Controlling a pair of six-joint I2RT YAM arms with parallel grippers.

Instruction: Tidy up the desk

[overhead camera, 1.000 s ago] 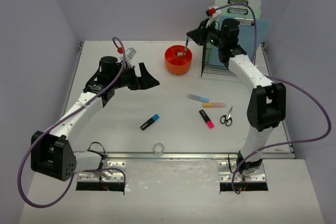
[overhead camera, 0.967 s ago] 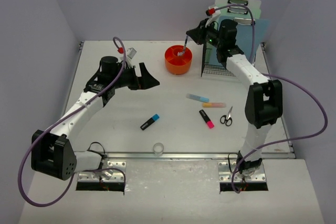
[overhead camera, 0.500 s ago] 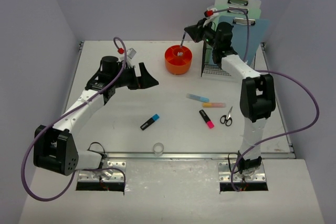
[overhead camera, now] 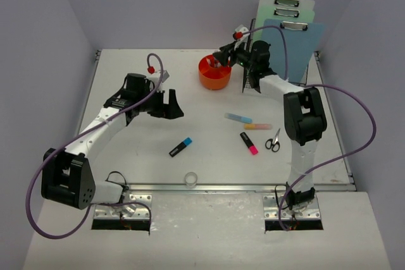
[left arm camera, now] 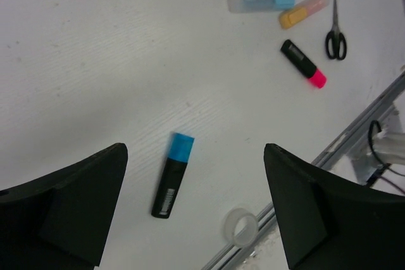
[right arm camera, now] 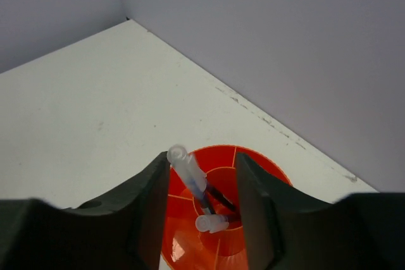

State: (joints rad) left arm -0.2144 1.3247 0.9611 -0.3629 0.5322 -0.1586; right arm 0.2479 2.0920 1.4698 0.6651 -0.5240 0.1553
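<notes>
The white desk (overhead camera: 209,109) holds loose stationery. An orange round pen holder (overhead camera: 215,72) stands at the back. My right gripper (overhead camera: 223,57) hovers just over it, open. In the right wrist view a clear-capped pen (right arm camera: 186,169) stands in the holder (right arm camera: 266,162), leaning by the left finger, unpinched between the fingers of the right gripper (right arm camera: 202,162). A second capped pen (right arm camera: 212,222) lies in the middle cup. My left gripper (overhead camera: 174,107) hangs wide open and empty above the blue-capped black highlighter (left arm camera: 172,175).
Right of centre lie a light blue highlighter (overhead camera: 238,117), an orange one (overhead camera: 257,126), a pink-tipped black one (overhead camera: 249,143) and scissors (overhead camera: 273,140). A clear tape roll (overhead camera: 190,178) sits at the front rail. Clipboards (overhead camera: 288,23) stand in a black wire rack (overhead camera: 262,83).
The right gripper swung left over the orange holder and its jaws parted, leaving the pen standing in the cup. The left gripper moved a little nearer and lower.
</notes>
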